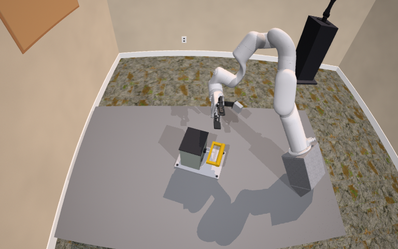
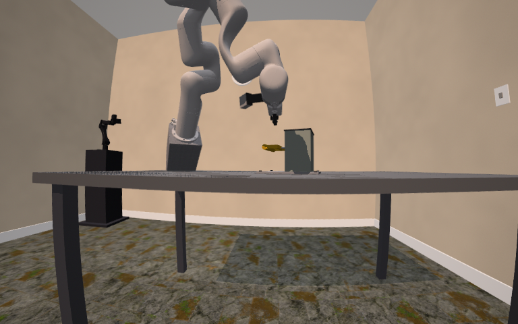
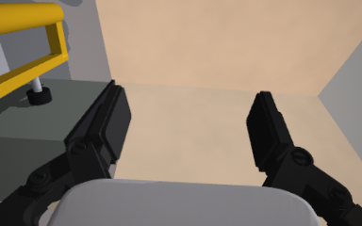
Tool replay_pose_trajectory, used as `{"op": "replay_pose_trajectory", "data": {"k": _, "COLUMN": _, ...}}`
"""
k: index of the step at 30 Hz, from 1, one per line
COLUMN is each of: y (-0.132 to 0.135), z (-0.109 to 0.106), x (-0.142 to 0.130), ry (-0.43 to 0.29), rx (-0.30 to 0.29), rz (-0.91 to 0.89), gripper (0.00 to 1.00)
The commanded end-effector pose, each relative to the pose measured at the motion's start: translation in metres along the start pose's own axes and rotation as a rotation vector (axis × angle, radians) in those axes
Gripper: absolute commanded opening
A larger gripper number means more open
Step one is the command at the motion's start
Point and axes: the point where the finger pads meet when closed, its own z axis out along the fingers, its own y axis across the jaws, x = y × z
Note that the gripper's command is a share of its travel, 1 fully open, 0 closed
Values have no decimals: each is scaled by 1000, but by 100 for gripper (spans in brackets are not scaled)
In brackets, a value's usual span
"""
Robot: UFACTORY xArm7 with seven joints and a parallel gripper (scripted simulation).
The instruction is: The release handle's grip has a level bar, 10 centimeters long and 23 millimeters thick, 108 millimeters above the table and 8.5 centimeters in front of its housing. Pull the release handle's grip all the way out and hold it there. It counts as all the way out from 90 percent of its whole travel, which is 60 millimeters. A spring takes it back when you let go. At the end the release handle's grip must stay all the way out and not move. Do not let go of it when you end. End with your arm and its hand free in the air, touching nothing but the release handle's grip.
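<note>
on the grey table (image 1: 123, 181), the white arm (image 1: 286, 96) bends down; its gripper (image 3: 189, 127) hangs spread wide and empty, seemingly above and to one side of the yellow grip (image 1: 216, 153).

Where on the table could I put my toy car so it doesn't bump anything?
The wide stretch of the table between its left edge and the housing has room, as does the near side. It is crowded around the yellow grip, the base plate, the open gripper above, and the arm's pedestal.
</note>
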Motion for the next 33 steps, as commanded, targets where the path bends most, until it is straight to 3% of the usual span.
{"op": "replay_pose_trajectory", "data": {"k": 1, "y": -4, "z": 16, "x": 12, "ry": 92, "rx": 70, "rz": 6, "gripper": 100}}
{"op": "replay_pose_trajectory", "data": {"k": 3, "y": -11, "z": 28, "x": 25, "ry": 188, "rx": 147, "rz": -4, "gripper": 100}}
{"op": "replay_pose_trajectory", "data": {"k": 15, "y": -46, "z": 49, "x": 62, "ry": 551, "rx": 528, "rz": -127, "gripper": 100}}
{"op": "replay_pose_trajectory", "data": {"k": 17, "y": -46, "z": 49, "x": 62, "ry": 551, "rx": 528, "rz": -127, "gripper": 100}}
{"op": "replay_pose_trajectory", "data": {"k": 19, "y": -54, "z": 50, "x": 64, "ry": 627, "rx": 629, "rz": -177, "gripper": 100}}
{"op": "replay_pose_trajectory", "data": {"k": 28, "y": -71, "z": 51, "x": 58, "ry": 818, "rx": 922, "rz": -375, "gripper": 100}}
{"op": "replay_pose_trajectory", "data": {"k": 32, "y": -74, "z": 54, "x": 50, "ry": 891, "rx": 1048, "rz": -490, "gripper": 100}}
{"op": "replay_pose_trajectory", "data": {"k": 33, "y": -74, "z": 54, "x": 50, "ry": 891, "rx": 1048, "rz": -490, "gripper": 100}}
